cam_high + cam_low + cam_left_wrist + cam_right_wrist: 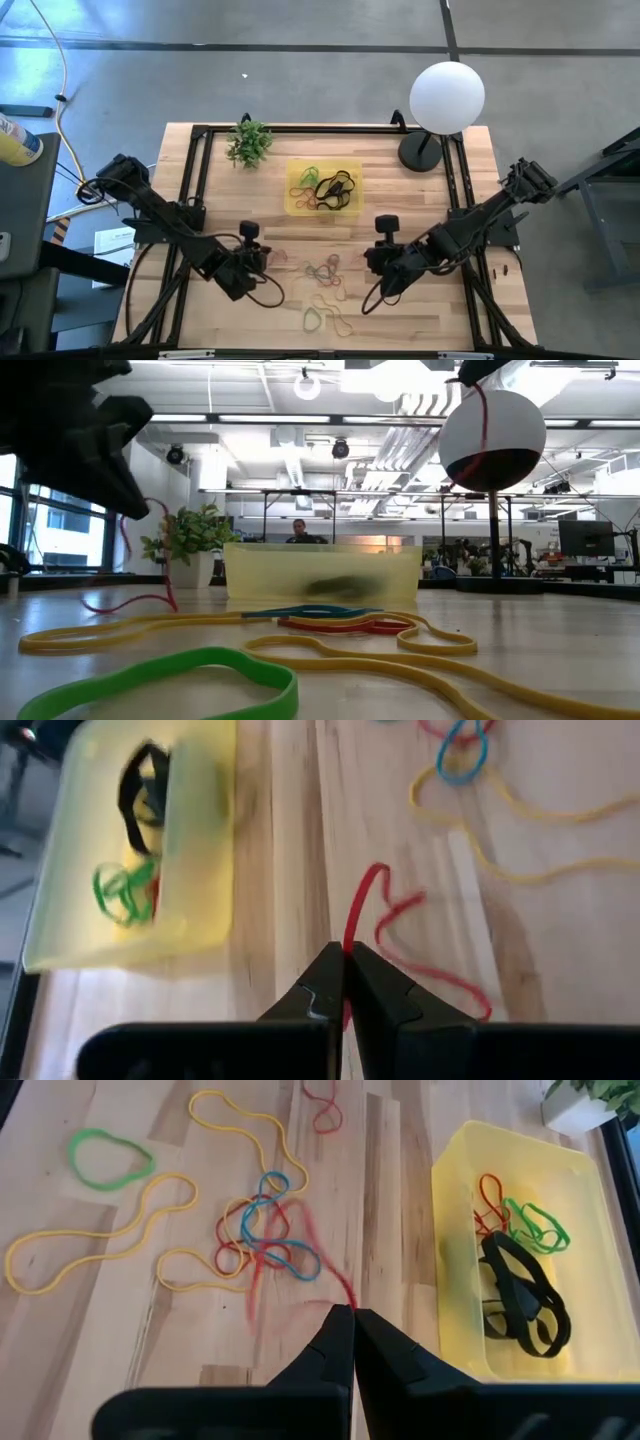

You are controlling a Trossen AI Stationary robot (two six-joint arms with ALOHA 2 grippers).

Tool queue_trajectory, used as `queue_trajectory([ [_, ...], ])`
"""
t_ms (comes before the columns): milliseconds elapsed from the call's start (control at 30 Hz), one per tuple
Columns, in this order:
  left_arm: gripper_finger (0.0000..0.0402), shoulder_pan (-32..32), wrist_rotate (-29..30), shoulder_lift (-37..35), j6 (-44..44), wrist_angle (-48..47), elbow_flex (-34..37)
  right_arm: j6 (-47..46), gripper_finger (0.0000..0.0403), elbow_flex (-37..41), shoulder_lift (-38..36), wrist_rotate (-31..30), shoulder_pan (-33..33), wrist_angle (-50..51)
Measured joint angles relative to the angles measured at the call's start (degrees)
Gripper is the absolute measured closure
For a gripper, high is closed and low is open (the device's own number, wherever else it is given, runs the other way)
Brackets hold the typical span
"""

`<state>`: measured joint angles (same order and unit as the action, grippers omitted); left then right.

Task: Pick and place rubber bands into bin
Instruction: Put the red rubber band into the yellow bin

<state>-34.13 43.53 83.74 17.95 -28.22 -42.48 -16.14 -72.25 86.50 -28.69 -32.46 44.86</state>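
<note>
Left wrist view: left gripper [345, 958] jaws pinch a red band [385, 925], most of it trailing on the bench [290, 840] short of the bin [195, 850]. Right gripper [352, 1318] jaws also pressed together on a red band [300, 1250], blurred, probably lifted clear. Loose rubber bands [325, 280] lie between the arms. Step in hand: carrying. Next: open both grippers over the bench, short of the bin.

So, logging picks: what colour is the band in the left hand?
Red band, pinched in the left hand; left wrist view shows it best.
</note>
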Motion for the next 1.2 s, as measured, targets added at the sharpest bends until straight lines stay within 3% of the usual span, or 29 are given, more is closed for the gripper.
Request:
queue_trajectory([
  [200,0.0401,0.0,4.55,-0.51,-6.3,5.24,0.01,0.76,0.0403,0.0,0.0,1.3,1.41,-2.01],
  [467,0.0401,0.04,7.3,-1.11,-10.2,9.18,0.0,1.7,0.0403,0.02,3.7,9.38,4.0,-6.86],
  [700,0.0401,0.04,4.74,-1.11,-11.45,11.92,0.0,6.12,0.0403,0.04,13.44,15.65,6.46,-12.22],
  [1000,0.0401,0.04,1.09,-1.09,-11.73,12.34,0.0,3.51,0.04,0.04,20.66,21.05,9.3,-16.12],
  [1200,0.0401,0.04,0.26,-1.09,-11.36,12.26,0.0,3.12,0.035,0.04,21.29,21.74,10.06,-16.17],
])
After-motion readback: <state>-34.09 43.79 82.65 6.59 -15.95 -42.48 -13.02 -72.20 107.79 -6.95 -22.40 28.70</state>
